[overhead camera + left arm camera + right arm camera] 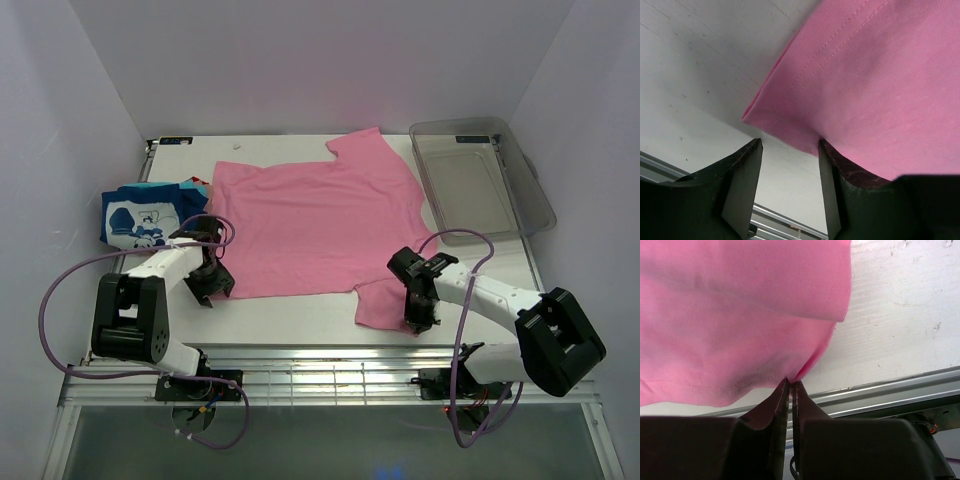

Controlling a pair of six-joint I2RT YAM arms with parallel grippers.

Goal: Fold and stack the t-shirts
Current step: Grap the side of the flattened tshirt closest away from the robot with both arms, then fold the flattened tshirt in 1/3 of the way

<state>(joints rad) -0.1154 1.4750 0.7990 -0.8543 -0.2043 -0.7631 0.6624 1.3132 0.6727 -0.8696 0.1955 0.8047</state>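
1. Cloth covers the middle of the white desk (300, 315): we see a plain pink short-sleeved cloth t-shirt (315, 225) spread flat and lying sideways, its bottom hem toward the left and its sleeves toward the right.
2. We find the left gripper (205, 285) at the near left corner of that shirt. In the left wrist view its jaws stand spread with bare desk showing between them. The stitched corner of the hem lies just above the gap, and one finger rests on top of the cloth.
3. We find the right gripper (420, 318) at the near sleeve. In the right wrist view its jaws are pressed together and pinch a small pucker of the pink cloth at their tips, close to the desk's front edge.
4. We see a folded blue t-shirt with a white cartoon print (140, 215) on top of a pile at the left edge of the desk, just beside the pink shirt. Teal and red edges peek out along the pile's far side.
5. We note a clear rectangular plastic bin (535, 195) at the far right corner, near the far sleeve.
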